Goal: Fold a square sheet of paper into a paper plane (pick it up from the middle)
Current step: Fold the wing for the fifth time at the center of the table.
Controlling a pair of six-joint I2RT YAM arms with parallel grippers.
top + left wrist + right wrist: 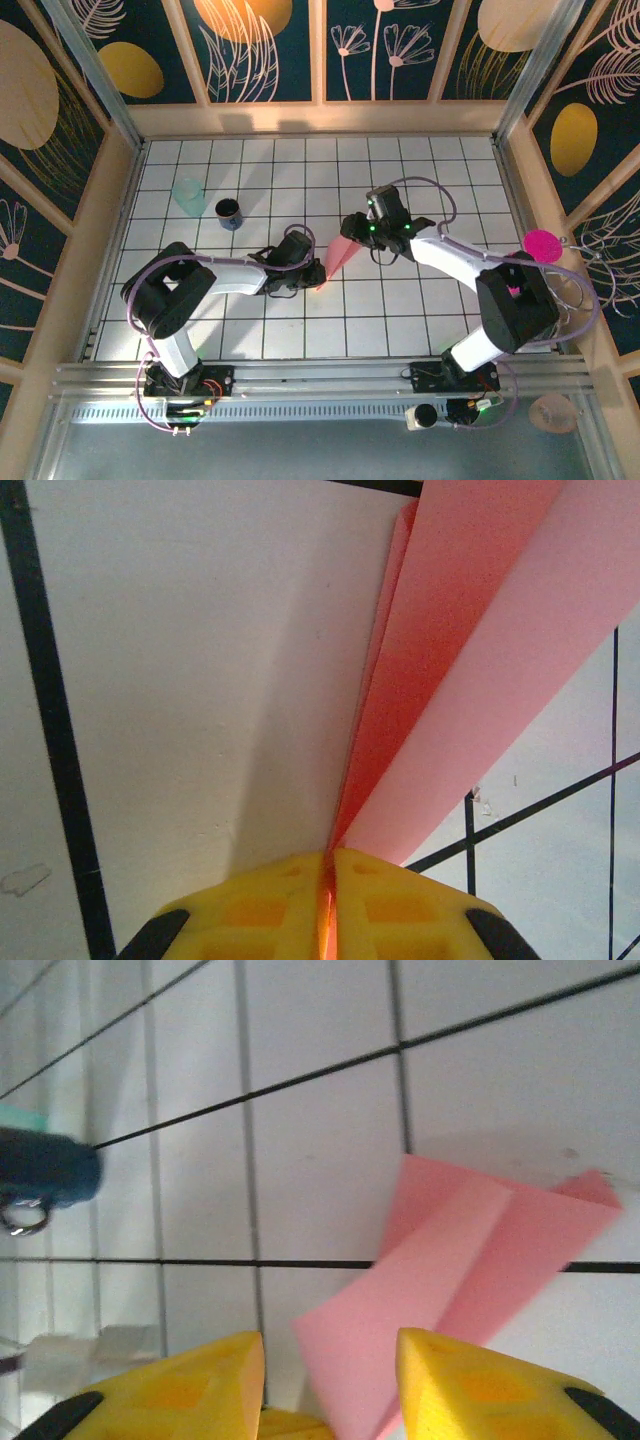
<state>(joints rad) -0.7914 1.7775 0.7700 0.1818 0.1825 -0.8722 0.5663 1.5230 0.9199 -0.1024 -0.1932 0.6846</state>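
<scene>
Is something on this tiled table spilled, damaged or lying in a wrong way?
Nothing stands out. The salmon-pink folded paper plane is uncrumpled, its narrow end pinched in the left tool. The translucent teal cup and the dark blue mug stand upright, nothing spilled.

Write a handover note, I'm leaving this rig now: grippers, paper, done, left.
Left gripper: shut on the paper plane, pinching its narrow end.
Right gripper: open, jaws above the plane's wide end, not clamped.
Plane: mid-table, between both grippers.
Done: sheet folded into a slim layered dart.
Left: probably final creases, then release.
</scene>
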